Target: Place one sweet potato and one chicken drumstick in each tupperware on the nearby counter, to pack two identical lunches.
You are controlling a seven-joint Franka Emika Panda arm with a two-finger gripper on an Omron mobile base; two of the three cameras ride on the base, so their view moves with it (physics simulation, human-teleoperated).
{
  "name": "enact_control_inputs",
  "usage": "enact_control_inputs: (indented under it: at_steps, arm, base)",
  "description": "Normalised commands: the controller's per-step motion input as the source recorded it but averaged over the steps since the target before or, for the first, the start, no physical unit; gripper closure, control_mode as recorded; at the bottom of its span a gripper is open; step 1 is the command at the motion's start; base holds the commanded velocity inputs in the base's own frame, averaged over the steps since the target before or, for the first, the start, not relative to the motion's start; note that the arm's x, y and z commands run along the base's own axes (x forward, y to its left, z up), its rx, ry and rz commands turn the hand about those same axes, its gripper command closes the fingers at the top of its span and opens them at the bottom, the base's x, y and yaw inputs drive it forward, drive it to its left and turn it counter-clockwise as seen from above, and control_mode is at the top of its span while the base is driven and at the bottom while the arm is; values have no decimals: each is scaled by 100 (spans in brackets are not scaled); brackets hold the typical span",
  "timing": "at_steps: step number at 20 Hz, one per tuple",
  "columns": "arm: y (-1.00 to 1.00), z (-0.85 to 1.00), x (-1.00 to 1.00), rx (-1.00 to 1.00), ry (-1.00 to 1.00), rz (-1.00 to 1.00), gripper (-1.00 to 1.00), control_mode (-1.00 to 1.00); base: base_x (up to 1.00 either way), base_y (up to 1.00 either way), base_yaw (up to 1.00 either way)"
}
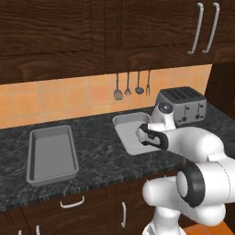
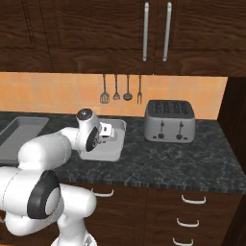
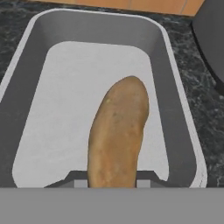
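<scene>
Fingers (image 3: 112, 181): you have them clamped on the sweet potato (image 3: 117, 135), one tip on each side of its lower end in the hand view.
Sweet potato: it runs up and away from your fingers, long axis leaning slightly right, brown and speckled, over the pale floor of the right tupperware (image 3: 175, 109).
Right tupperware: directly beyond and beneath your fingers; whether the potato's far end touches the floor you cannot tell.
Left tupperware (image 1: 51, 153): well off to the left of your fingers on the bench (image 1: 96, 158), a grey rectangular tray lying flat.
Toaster (image 2: 170, 120): to the right of your fingers, just beyond the right tupperware's far corner, standing on the bench against the wall.
Utensils (image 2: 121, 90): four of them hang on the orange tiled wall, above and behind your fingers.
</scene>
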Motion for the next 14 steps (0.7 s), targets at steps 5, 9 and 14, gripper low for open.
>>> enact_control_inputs:
  at_steps: [5, 9, 14]
  arm:
    - [0, -30, 35, 0, 0, 0, 100, -100]
    - [3, -34, 51, 0, 0, -1, 100, -100]
    - [11, -28, 51, 0, 0, -4, -100, -100]
  base:
    - [0, 0, 0]
    - [0, 0, 0]
    - [0, 0, 0]
